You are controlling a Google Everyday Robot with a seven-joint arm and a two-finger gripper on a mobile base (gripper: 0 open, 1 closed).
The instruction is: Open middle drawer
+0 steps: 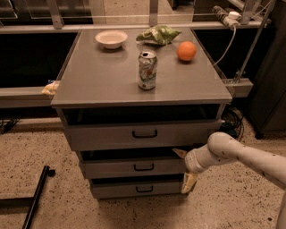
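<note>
Floor at the far left carries a black rod (36, 198) lying flat on the speckled surface. Just right of it stands the grey desk (103, 78), a metal cabinet with three drawers stacked under its flat top.

On that top, toward the back left, sits a white bowl (111, 39). Right of it lies a crumpled green snack bag (158, 34). Nearer the front, about mid-width, a soda can (147, 69) stands upright, and an orange (186, 51) rests at the back right, apart from the can and the bag.

Below, the top drawer (111, 135) is the tallest and widest. The middle drawer (111, 168) sits directly under it, with a dark gap above its front and a small black bar handle (144, 167) at its centre. The bottom drawer (116, 189) is the narrowest.

My gripper (184, 167) is at the right end of the middle drawer's front, well right of the handle. My jaws stand spread one above the other: the upper tip at the gap over that drawer, the lower tip down beside the bottom drawer. Whether they press the metal, I cannot tell.

My pale arm (250, 156) reaches in from the right edge. Far back on the right, a power strip (225, 13) rests on the rail.
</note>
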